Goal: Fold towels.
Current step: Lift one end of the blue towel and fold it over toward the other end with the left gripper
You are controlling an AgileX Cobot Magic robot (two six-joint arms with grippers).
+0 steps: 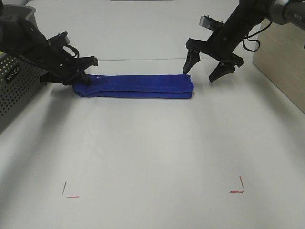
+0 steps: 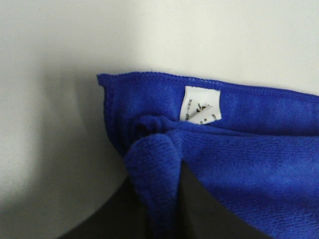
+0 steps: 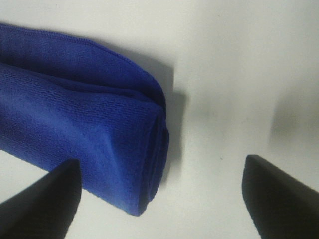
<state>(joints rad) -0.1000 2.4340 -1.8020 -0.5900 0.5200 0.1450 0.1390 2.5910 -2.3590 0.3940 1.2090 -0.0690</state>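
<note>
White table (image 1: 152,152), perforated grey bin (image 1: 14,90) at its left edge. Blue towel (image 1: 138,87) lies far-centre, folded into a narrow strip, long axis left-right, white tag (image 2: 200,105) at its left end. Left gripper (image 1: 82,78) pinches cloth there. Right gripper (image 1: 198,75) is spread wide, just beside the right end.

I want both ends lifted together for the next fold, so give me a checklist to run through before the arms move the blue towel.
1. The left hand grips the royal-blue plush towel at its left end: ok, a fold is pinched in it.
2. That grip catches every layer: cannot tell.
3. The right hand is open: ok, jaws wide apart.
4. The right hand holds the towel's right end: not ok, it hangs beside that end and holds nothing.
5. The towel lies as a long folded strip on the white table: ok.
</note>
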